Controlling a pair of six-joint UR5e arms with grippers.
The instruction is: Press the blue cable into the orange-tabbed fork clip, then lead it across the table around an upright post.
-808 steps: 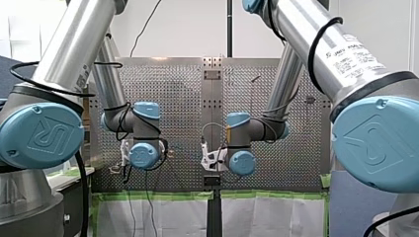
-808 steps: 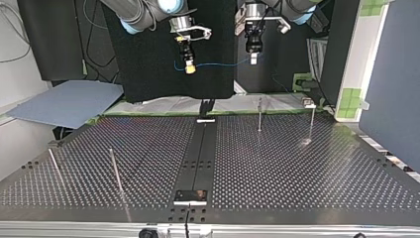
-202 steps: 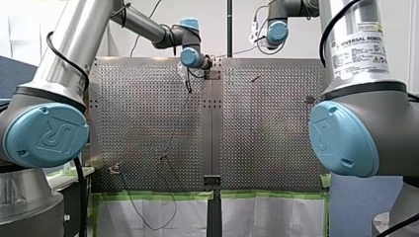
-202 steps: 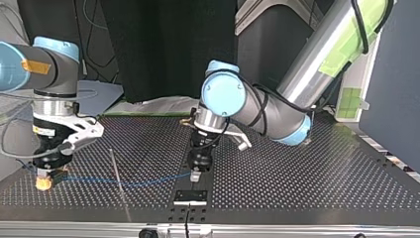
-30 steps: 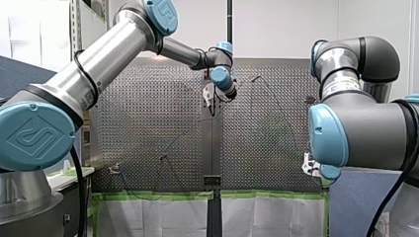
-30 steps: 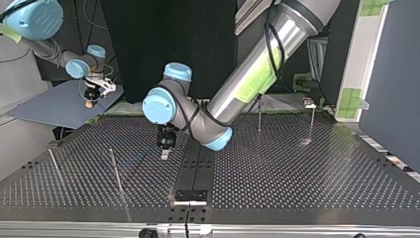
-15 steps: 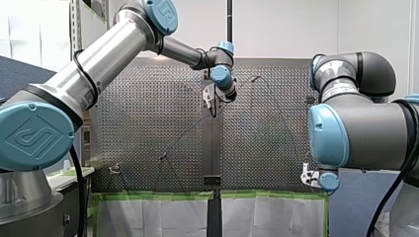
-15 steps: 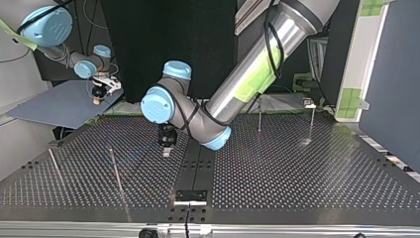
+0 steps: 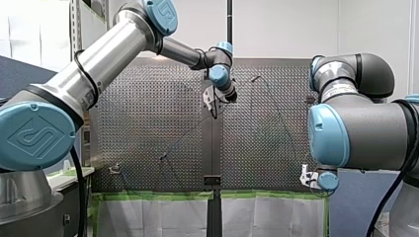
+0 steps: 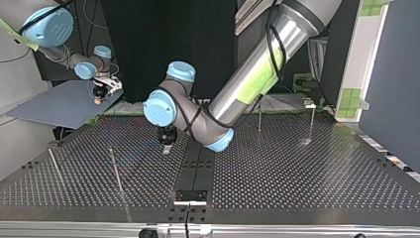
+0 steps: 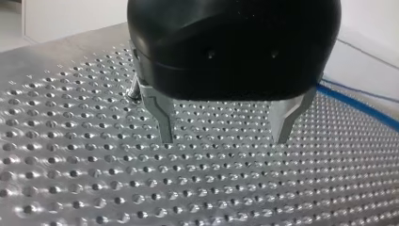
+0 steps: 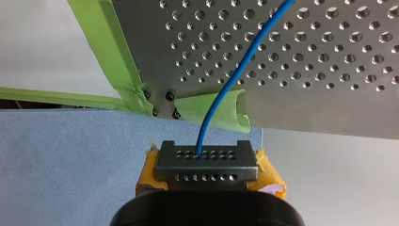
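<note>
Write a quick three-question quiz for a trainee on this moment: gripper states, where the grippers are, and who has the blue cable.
1. True or false: my left gripper has its fingers shut.
2. In the top view, my right gripper hangs: A) off the table, above the blue-grey mat; B) over the table's middle; C) touching my left gripper.
3. Fill in: the blue cable is clamped in my ___ gripper.
Key: 1 false, they stand open with nothing between them; 2 A; 3 right.
</note>
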